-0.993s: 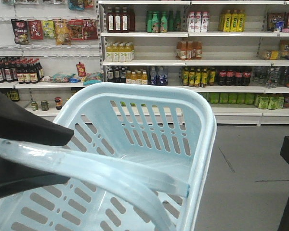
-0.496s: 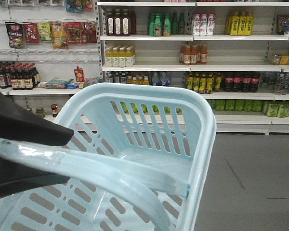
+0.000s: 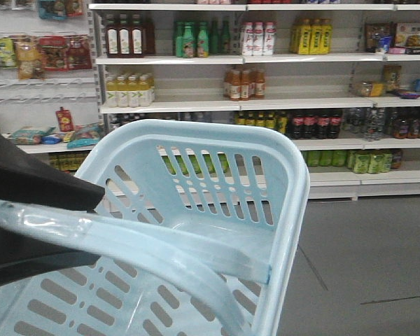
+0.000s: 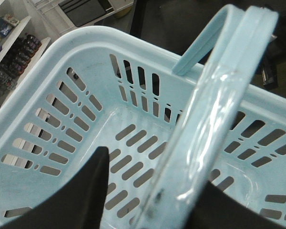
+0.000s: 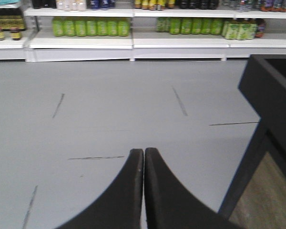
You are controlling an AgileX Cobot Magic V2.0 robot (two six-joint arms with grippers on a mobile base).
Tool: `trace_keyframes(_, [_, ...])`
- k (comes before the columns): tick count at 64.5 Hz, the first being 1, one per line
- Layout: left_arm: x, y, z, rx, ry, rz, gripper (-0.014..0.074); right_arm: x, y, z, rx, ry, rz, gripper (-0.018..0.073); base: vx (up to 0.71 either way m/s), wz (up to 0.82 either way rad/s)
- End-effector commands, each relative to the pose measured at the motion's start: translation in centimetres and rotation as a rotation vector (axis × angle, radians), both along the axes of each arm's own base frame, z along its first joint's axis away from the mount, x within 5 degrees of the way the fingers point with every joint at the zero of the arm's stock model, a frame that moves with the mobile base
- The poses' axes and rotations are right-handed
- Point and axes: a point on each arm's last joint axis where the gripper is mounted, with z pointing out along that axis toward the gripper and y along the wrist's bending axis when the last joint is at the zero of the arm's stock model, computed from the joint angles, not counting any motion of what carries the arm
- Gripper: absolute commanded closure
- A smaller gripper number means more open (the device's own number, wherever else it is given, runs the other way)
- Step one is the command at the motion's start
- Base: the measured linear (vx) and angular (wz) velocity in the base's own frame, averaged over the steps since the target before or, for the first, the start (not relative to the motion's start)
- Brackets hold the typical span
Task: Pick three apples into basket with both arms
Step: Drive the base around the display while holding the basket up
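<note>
Checking front cam first: got the basket (image 3: pixel 294 182) hogging the lower left and middle of the shot. Pale blue plastic, rows of narrow slots, thick rounded rim. Can see its handle (image 3: pixel 126 245) running across the near end, w/ black bits of the left arm's claw above & below it at the left edge. Behind it, store shelves (image 3: pixel 266 105) packed w/ bottles, plus snack packs (image 3: pixel 28 56) on hooks top left. Grey floor (image 3: pixel 364 259) showing past the basket's right side.

Moving to left wrist cam: looking straight down into the basket, slotted bottom and walls in plain sight. Left gripper (image 4: pixel 157 171) clamped on the handle, one black finger (image 4: pixel 81 195) on each side, squeezed right up against it. Handle wrapped in some clear shiny film btw. So basically basket = hanging from the left gripper by the handle.

Right wrist cam: right gripper (image 5: pixel 144 157) closed up, both fingers pressed flat together tip to tip. Hovering over bare grey floor w/ a few dark scuff lines, pointed toward a low shelf of green bottles (image 5: pixel 90 26). Black frame (image 5: pixel 271 95) on the right edge, wood-coloured surface (image 5: pixel 271 200) under it, can't tell what exactly.
</note>
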Motion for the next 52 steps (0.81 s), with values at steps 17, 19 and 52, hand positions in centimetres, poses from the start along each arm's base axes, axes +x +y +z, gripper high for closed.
trace_keyframes(17, [-0.93, 0.12, 2.04, -0.123, -0.058, 0.003, 0.0604, 0.17, 0.0, 0.69, -0.006, -0.075, 0.0, 0.0561, 0.29, -0.57])
trace_keyframes(19, [-0.93, 0.12, 2.04, -0.123, -0.058, 0.003, 0.0604, 0.17, 0.0, 0.69, -0.006, -0.075, 0.0, 0.0561, 0.25, -0.77])
trace_keyframes(52, [-1.25, 0.37, 2.13, -0.113, -0.074, 0.011, 0.0604, 0.18, 0.0, 0.65, -0.003, -0.066, 0.0, 0.0561, 0.2, -0.83])
